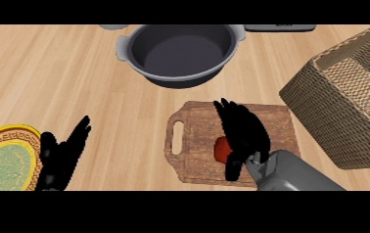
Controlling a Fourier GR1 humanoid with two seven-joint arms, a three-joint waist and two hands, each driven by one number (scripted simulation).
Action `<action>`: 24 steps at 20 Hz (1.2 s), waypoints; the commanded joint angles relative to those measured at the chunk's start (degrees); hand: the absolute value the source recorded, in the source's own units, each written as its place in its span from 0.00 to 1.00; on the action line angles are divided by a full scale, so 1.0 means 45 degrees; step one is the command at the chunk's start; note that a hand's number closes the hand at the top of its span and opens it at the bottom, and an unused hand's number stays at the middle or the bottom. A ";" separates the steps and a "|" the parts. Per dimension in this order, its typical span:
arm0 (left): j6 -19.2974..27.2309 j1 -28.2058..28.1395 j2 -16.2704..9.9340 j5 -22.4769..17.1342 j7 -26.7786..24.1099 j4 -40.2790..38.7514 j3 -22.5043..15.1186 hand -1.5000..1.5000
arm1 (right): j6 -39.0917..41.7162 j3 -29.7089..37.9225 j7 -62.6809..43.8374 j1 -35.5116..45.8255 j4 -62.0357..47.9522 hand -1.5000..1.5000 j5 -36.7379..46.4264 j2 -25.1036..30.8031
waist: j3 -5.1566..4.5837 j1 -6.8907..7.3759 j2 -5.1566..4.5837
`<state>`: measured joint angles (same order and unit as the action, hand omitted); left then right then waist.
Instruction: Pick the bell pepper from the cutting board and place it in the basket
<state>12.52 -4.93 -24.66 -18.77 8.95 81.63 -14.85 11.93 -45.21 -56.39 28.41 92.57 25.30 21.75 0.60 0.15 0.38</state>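
A red bell pepper [221,149] lies on the brown wooden cutting board [192,129] in the lower middle of the head view, mostly hidden under my right hand [242,129]. That hand hovers over the board with straight fingers pointing away from me and the thumb down beside the pepper, so it is open. The woven wicker basket [329,97] stands at the right edge, just right of the board. My left hand [61,153] rests open at the lower left, fingers up, far from the board.
A dark grey pot [180,53] with two handles stands behind the board. A yellow-rimmed plate with a green centre [14,156] sits at the left edge beside my left hand. A dark flat object [280,28] lies at the counter's far edge.
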 commanded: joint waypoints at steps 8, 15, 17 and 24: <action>-0.0552 -0.0378 0.0204 -0.0059 0.0890 -0.0185 0.0300 0.50 | 0.1048 0.0274 -0.0351 -0.0819 -0.0489 0.00 0.0588 -0.0753 | -0.0134 -0.0003 -0.0070; -0.0249 -0.0525 0.0624 0.0646 0.0952 -0.0123 0.0259 0.50 | 0.0283 0.0421 0.0697 -0.0989 -0.1940 0.00 0.2040 -0.1561 | -0.0129 0.0045 -0.0080; -0.0061 -0.0070 0.1087 0.0914 0.1021 -0.0549 0.0093 0.50 | 0.0600 0.0855 0.1079 -0.1200 -0.1781 0.00 0.1816 -0.1182 | -0.0133 -0.0027 -0.0087; -0.0906 0.0102 0.0482 0.0461 0.1324 -0.0531 0.1002 0.50 | 0.1130 0.0361 0.1963 -0.0820 -0.1977 1.00 0.3045 -0.1014 | -0.0133 0.0008 -0.0090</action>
<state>9.79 -5.30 -21.91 -15.42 10.39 81.61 -11.42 15.23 -43.67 -49.67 22.96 84.49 36.86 16.57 0.63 0.15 0.42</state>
